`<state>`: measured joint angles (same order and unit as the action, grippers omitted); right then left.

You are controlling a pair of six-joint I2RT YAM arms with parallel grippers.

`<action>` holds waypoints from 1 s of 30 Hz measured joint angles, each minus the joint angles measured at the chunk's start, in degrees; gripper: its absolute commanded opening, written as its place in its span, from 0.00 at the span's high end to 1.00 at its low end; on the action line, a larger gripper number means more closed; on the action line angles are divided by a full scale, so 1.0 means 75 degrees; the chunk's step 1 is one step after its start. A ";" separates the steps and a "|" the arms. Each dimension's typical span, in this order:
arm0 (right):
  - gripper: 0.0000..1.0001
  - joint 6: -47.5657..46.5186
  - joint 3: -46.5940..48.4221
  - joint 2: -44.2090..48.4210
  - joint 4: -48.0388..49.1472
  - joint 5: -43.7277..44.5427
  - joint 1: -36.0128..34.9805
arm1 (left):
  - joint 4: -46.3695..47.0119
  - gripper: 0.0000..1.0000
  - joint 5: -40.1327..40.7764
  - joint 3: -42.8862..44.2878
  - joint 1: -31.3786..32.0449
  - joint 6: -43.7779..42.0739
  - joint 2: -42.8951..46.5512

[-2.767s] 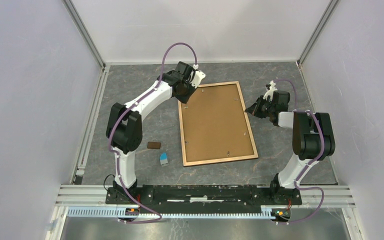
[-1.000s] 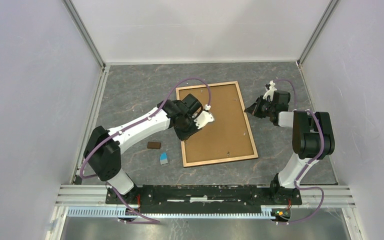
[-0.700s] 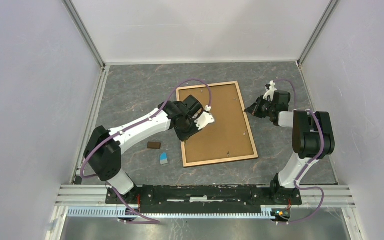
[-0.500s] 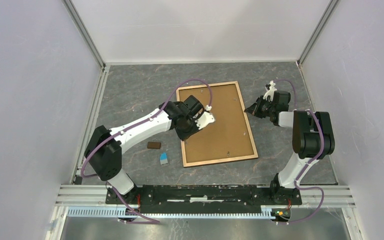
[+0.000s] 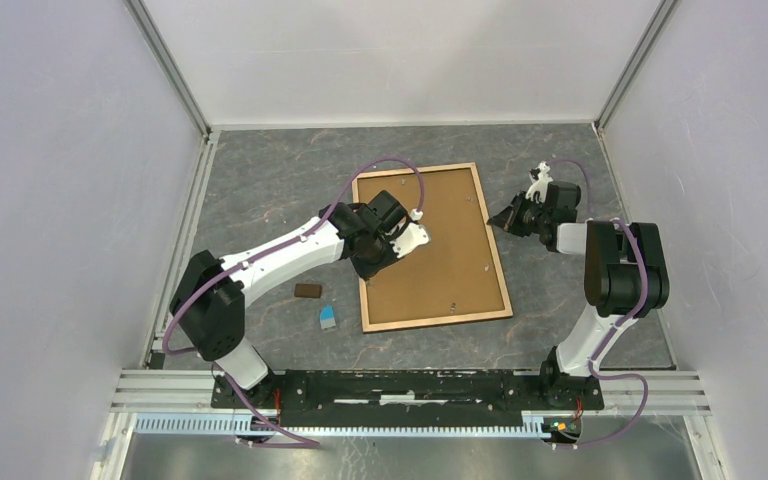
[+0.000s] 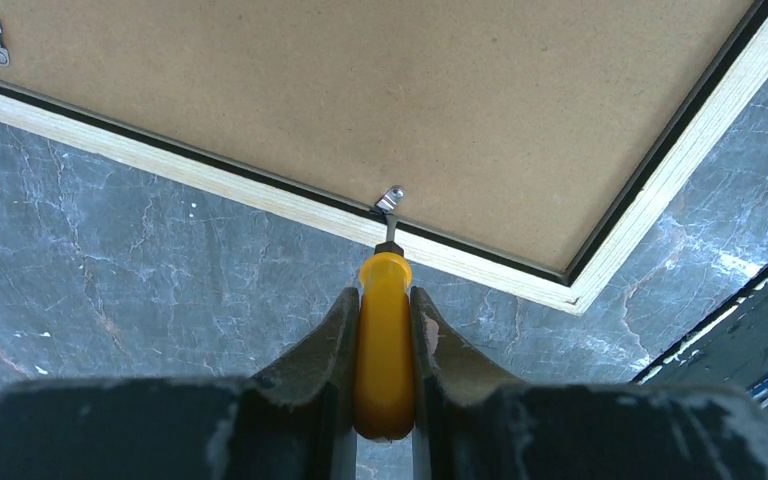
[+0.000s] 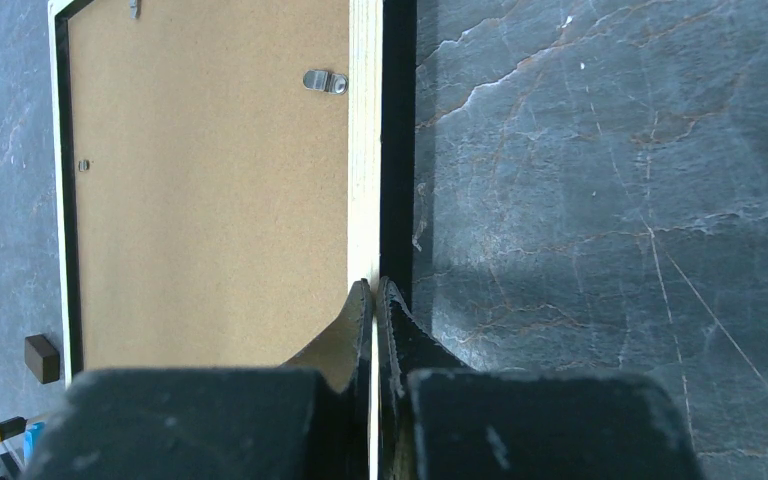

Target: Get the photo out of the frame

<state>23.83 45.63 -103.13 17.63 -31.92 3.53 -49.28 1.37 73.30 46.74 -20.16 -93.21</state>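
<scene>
The frame (image 5: 438, 320) is laid face down at mid-table (image 5: 280, 180), backing board (image 5: 440, 240) uppermost; the photo is hidden. At its 9 o'clock rim a metal clip (image 6: 390, 200) is met by a yellow screwdriver (image 6: 384, 350) clamped in the left gripper (image 6: 384, 296). At 2 o'clock the right gripper (image 7: 375, 288) is pressed closed on nothing, at the rim.

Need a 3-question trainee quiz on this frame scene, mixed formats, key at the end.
1. True or false: the frame lies face down, with its backing board up.
2. Multiple choice: the left pincer is shut on A) the frame's rim, B) a yellow-handled tool, C) nothing.
3. Fill in: the tool's tip sits at a small metal ___ on the frame's rim.

Key: 1 true; 2 B; 3 clip.
</scene>
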 measured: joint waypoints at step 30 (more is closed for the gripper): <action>1.00 0.0052 -0.0032 0.0009 0.0044 0.0029 -0.0006 | 0.0306 0.98 0.0551 0.0405 0.0685 -0.0831 0.0405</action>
<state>24.23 45.39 -103.07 17.96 -31.70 3.49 -46.98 5.50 76.34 51.88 -26.39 -90.17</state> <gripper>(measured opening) 0.010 0.253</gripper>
